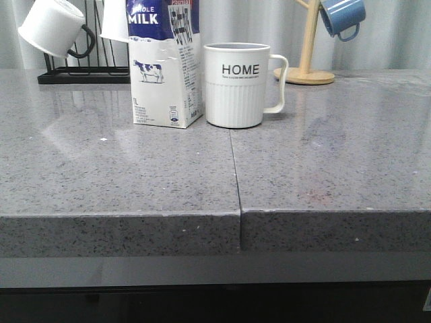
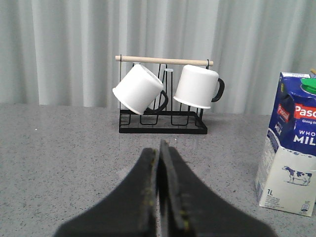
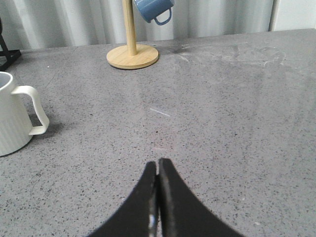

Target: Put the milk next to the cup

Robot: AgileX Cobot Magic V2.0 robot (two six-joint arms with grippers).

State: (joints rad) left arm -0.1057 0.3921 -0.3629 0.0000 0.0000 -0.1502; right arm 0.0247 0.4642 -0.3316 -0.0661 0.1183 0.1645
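The milk (image 1: 165,64), a tall white-and-dark-blue carton with a cow picture, stands upright on the grey counter. Right beside it, on its right, stands the cup (image 1: 237,85), a white ribbed mug marked "HOME" with its handle pointing right; the two are almost touching. Neither arm shows in the front view. The left wrist view has the milk (image 2: 289,148) at the edge, and my left gripper (image 2: 159,148) is shut and empty above bare counter. My right gripper (image 3: 158,165) is shut and empty too, with the cup (image 3: 15,116) off to one side.
A black rack (image 1: 81,67) holding two plain white mugs (image 2: 140,89) (image 2: 197,86) stands at the back left. At the back right, a wooden stand (image 1: 306,67) carries a small blue mug (image 1: 342,17). A seam (image 1: 236,175) splits the counter; its front edge (image 1: 215,215) is near.
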